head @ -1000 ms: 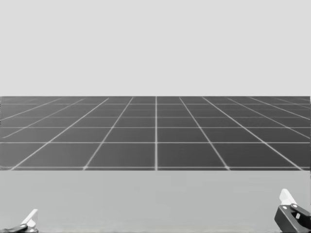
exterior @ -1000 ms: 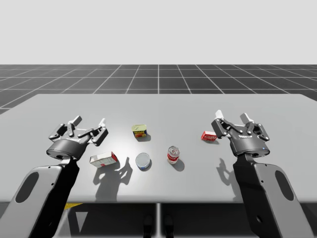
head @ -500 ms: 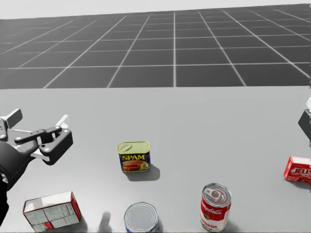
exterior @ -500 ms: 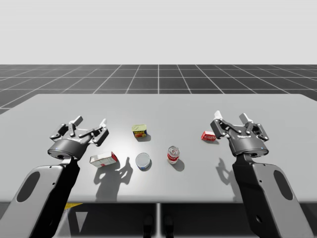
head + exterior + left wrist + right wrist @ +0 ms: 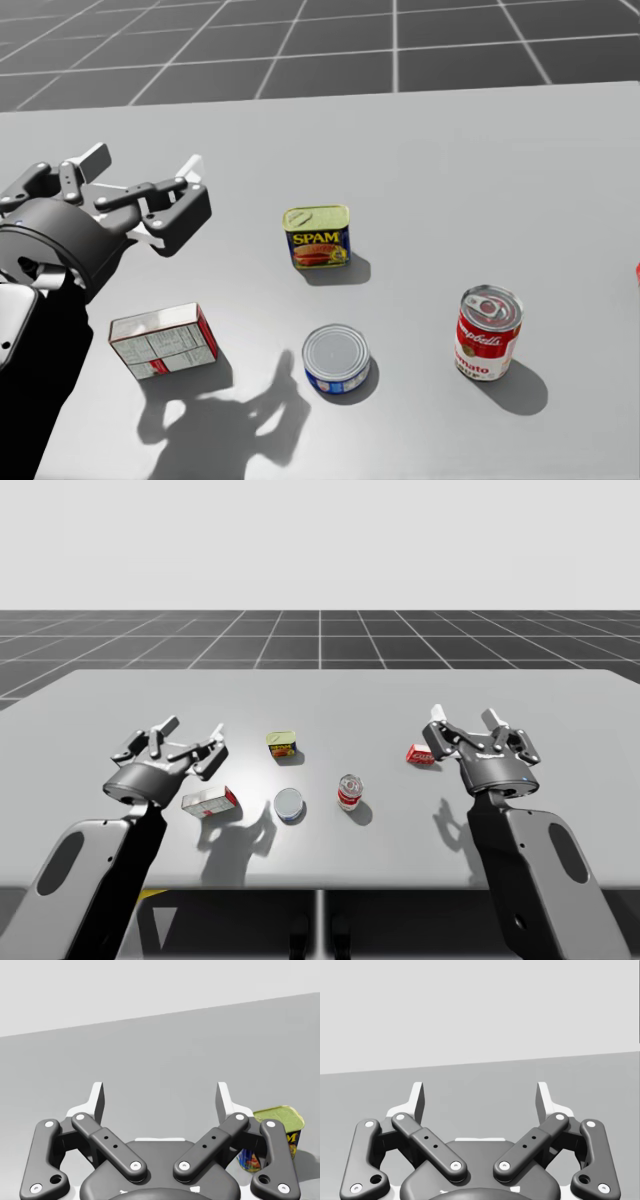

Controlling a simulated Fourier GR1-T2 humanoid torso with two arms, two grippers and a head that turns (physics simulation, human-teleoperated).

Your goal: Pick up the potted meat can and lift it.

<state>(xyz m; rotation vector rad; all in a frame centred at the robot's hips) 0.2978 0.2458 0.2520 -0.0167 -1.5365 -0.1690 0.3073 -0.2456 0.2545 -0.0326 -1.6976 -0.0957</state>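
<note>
Left pincer (image 5: pixel 192 738) nears the potted meat can (image 5: pixel 318 237)
Wide open and empty, it has slid right. The can stands upright further right, mid-worktop (image 5: pixel 560 700), untouched: approach barely begun. Right pincer (image 5: pixel 467 720) idles open and empty; my head has turned down.

Grey worktop (image 5: pixel 330 695), matte. White-and-red box (image 5: pixel 163 340) lying flat at front left, skewed. Short blue can w/ silver lid (image 5: pixel 336 358) upright to box's right, near but not touching. Tall red-and-white can (image 5: pixel 489 333) upright further right, a bit further back. Small red box (image 5: pixel 421 754) well apart at far right. Dark grid floor (image 5: pixel 320 630) beyond worktop's far edge.
</note>
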